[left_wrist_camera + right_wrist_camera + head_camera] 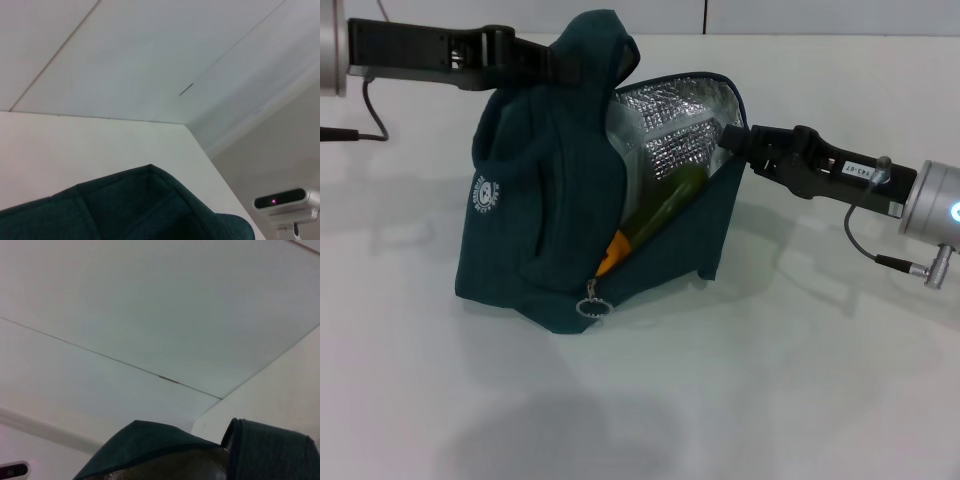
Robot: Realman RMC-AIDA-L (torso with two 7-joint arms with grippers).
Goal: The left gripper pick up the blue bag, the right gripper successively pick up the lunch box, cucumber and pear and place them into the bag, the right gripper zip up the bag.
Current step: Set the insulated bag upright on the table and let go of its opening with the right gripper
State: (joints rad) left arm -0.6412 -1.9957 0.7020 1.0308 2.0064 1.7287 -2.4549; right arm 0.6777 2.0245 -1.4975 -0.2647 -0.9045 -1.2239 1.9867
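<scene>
From the head view I see the blue bag (545, 215) standing on the white worktop (770, 380), its mouth gaping toward my right and showing the silver foil lining (665, 125). The left gripper (552, 62) comes in from the left at the bag's top and has its jaws closed on the bunched fabric there, holding the top up. The right gripper (732, 138) reaches in from the right and sits at the open rim of the bag; its jaws appear to be still closing on that edge, though the tips are partly hidden by the fabric. Inside the opening the cucumber (665, 210) leans diagonally, and below it a patch of the orange-yellow pear (611, 255) shows. The ring zipper pull (591, 306) hangs at the bag's lower front corner.

On the left wrist view I only get a fold of the bag's teal fabric (140, 210) against the room beyond.

The right wrist view shows the bag's rim (150, 440) close up.
</scene>
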